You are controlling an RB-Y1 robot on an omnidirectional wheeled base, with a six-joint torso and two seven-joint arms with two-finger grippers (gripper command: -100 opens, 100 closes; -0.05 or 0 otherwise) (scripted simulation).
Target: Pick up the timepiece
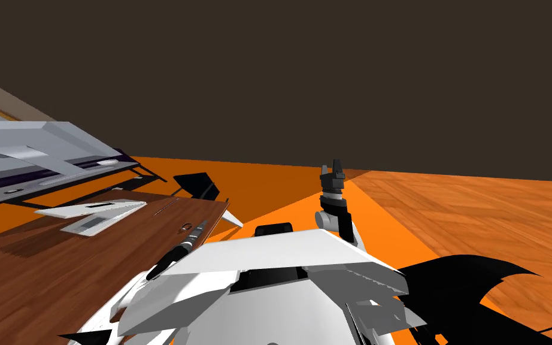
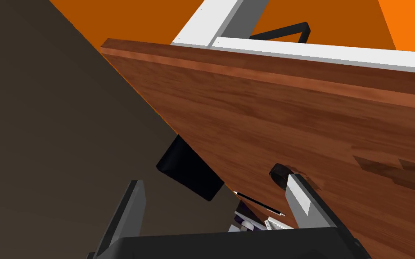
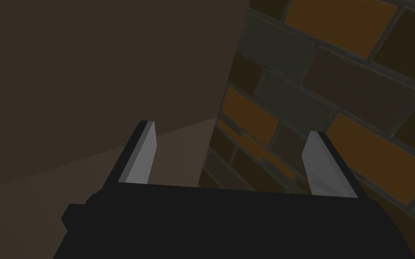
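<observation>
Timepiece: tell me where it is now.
Head view, my left: the small dark timepiece lies on the wooden table near its corner, beside a fingertip of the open left gripper.

The table is smooth brown wood with dark streaks. The floor is orange wood in long boards.

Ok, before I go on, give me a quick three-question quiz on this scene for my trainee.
1. True or false: the left hand is shut on the timepiece.
2. The timepiece lies on: A) the floor, B) the table, C) a shelf.
3. Fill in: the right hand has its fingers ____.

Key: 1 false, the fingers are open and the timepiece lies by one fingertip; 2 B; 3 open.
</observation>
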